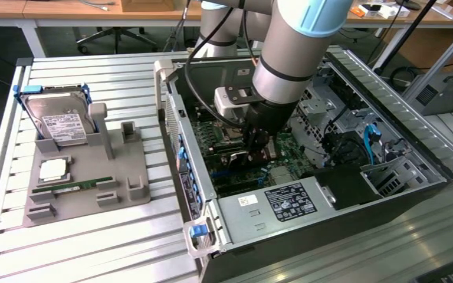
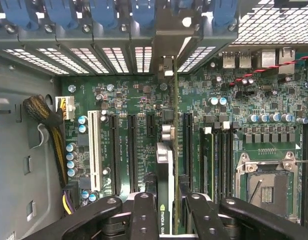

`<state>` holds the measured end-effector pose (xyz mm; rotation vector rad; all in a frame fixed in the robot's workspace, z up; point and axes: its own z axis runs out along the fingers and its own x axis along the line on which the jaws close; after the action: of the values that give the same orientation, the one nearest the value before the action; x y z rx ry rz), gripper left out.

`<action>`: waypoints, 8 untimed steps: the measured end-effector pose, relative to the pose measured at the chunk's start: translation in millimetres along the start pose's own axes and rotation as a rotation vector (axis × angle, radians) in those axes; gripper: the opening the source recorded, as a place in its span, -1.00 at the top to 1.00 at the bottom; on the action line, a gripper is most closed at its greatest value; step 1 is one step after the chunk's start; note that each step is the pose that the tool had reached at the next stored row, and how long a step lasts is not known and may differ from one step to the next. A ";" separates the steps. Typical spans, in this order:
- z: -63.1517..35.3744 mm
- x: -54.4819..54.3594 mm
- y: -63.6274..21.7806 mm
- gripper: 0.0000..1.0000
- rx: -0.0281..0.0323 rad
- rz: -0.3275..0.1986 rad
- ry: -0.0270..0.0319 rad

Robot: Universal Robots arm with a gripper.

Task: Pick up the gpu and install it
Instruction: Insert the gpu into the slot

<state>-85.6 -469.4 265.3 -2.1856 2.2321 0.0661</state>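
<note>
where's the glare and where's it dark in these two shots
Exterior view: even room light on the ribbed table, but the motherboard lies dim inside the case under the arm. Wrist view: light blows out white through the perforated panel and the vent slots; the edge of the gpu, gripped in the pincer, catches a shine.
</note>
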 end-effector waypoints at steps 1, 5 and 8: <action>0.0 0.0 0.0 0.45 0.0000 0.000 0.0000; 0.0 0.0 0.0 0.45 -0.0001 -0.001 0.0000; 0.0 0.0 0.0 0.45 -0.0001 -0.001 0.0000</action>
<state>-85.6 -469.4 265.3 -2.1864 2.2314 0.0662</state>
